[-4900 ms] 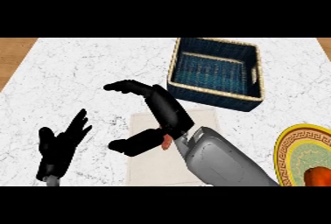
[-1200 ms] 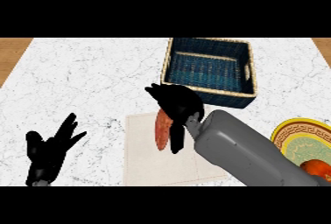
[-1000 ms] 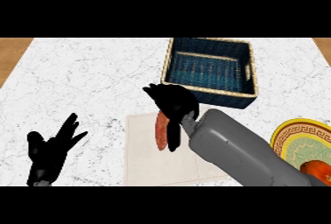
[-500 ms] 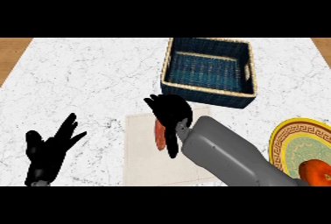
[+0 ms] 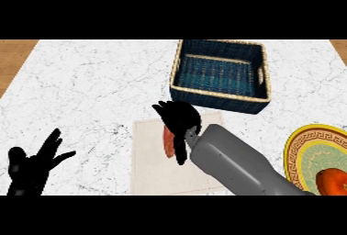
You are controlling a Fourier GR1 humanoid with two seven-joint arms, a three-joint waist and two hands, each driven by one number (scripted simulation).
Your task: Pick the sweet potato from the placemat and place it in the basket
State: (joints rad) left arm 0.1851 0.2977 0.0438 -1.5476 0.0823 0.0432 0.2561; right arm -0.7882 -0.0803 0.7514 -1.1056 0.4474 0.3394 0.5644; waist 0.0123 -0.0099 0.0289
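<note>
An orange-red sweet potato (image 5: 167, 142) shows as a narrow strip under my right hand (image 5: 179, 118), whose fingers and thumb are curled round it over the pale placemat (image 5: 152, 160). Most of the sweet potato is hidden by the hand. The dark blue woven basket (image 5: 180, 69) with a tan rim stands just beyond the placemat, up and to the right of the hand. My left hand (image 5: 30, 163) rests open at the lower left, fingers spread upward.
A yellow-rimmed patterned plate (image 5: 303, 151) with a red-orange fruit (image 5: 334, 181) sits at the right edge. The white marble counter (image 5: 95, 87) stretches to the left, with wooden floor past its far corners.
My right hand went from open above the placemat to curled round the sweet potato. Over the last second the hand, forearm and potato drifted slightly. The left hand shifted left.
</note>
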